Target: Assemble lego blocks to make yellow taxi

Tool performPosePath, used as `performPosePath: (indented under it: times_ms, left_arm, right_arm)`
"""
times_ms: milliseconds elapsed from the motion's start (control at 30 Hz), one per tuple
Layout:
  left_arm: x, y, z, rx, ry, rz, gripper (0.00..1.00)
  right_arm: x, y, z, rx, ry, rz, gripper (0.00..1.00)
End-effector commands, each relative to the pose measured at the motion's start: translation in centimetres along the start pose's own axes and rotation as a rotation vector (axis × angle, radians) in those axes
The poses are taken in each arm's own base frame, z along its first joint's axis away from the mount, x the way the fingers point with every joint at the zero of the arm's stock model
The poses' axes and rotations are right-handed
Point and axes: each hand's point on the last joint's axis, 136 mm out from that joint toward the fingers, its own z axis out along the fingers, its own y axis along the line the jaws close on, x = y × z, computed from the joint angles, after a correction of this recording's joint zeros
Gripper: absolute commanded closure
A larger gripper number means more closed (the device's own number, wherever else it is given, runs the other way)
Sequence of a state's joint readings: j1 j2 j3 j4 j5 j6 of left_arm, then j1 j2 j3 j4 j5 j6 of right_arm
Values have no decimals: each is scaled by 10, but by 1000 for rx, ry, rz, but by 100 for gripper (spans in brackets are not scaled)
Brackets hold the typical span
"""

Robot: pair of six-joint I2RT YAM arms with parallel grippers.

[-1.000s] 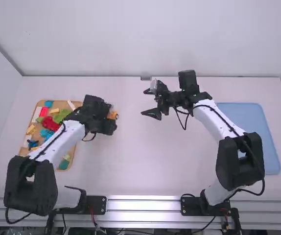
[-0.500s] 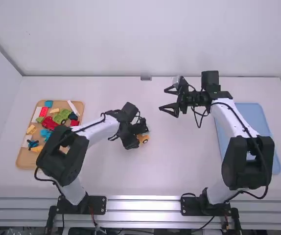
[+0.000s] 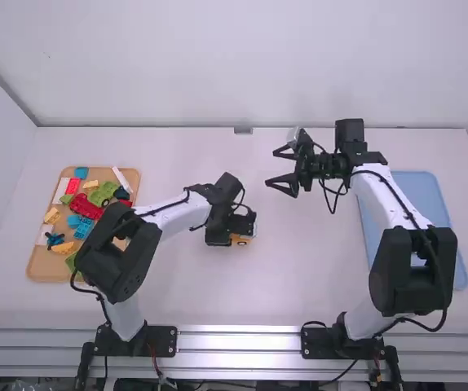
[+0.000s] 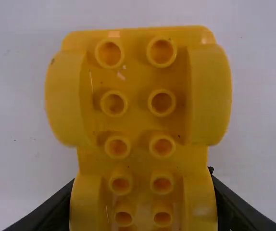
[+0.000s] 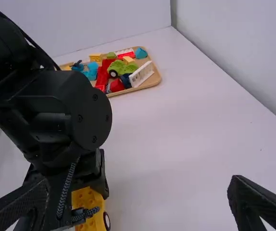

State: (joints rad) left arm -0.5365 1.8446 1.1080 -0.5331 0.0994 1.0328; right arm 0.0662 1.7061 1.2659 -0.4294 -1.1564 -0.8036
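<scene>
White wall (image 3: 234, 65) behind white table (image 3: 315, 277)

A smooth, white, rectangular counter (image 3: 299, 277) is spreading out wide. On its left side, a light-brown, round-cornered tray (image 3: 43, 274) is lying flat. On the right side, a shallow, light-blue, rectangular tray (image 3: 417, 186), also round-cornered, is resting flat. The two are sitting well apart, and the counter's white surface is stretching between them.
</scene>
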Motion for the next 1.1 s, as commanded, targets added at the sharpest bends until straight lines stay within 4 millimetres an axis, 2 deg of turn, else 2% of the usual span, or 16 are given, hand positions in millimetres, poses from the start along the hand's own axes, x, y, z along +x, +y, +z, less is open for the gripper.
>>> performPosePath:
  times_ms: [0,167,267,333,367,400,433,467,567,667,733,767,867,900,1033,1067]
  left_arm:
    - [4,-3,4,16,5,22,46]
    - [4,-8,13,6,-12,29,47]
    - [4,-7,16,-5,-20,31,43]
    - [5,-9,17,-1,-19,29,36]
    - [5,-9,17,3,-16,28,26]
    - [5,-10,17,4,-16,28,25]
    - [5,-9,17,3,-16,29,18]
    - [5,-9,17,2,-16,29,1]
    - [5,-8,17,-2,-18,25,1]
    - [3,2,13,-43,-27,-50,1]
    - [2,14,-1,-89,-40,-141,1]
    - [2,15,-2,-92,-41,-143,1]
    - [3,21,-25,-116,-73,-176,1]
    - [7,22,-38,-128,-81,-190,1]
    - [19,26,-63,-161,-98,-253,1]
    - [28,33,-77,-195,-111,-330,1]
  right_arm:
    - [-22,2,-6,9,-23,-61,1]
    - [-22,5,-3,-3,-23,-61,1]
    - [-22,7,1,-8,-16,-66,1]
    - [-21,8,4,-7,-3,-73,2]
    - [-20,9,7,-6,5,-75,1]
    - [-20,8,7,-5,7,-77,1]
    - [-20,9,9,-5,12,-80,1]
    - [-20,10,11,-7,16,-82,1]
    - [-21,12,13,-15,15,-81,1]
    - [-23,14,16,-23,11,-96,1]
    - [-26,14,17,-26,1,-111,1]
    - [-26,14,17,-25,1,-111,1]
    - [-28,13,16,-24,-6,-118,3]
    - [-29,15,16,-38,-18,-115,1]
    - [-34,23,16,-75,-48,-113,1]
    - [-35,27,19,-91,-53,-119,2]
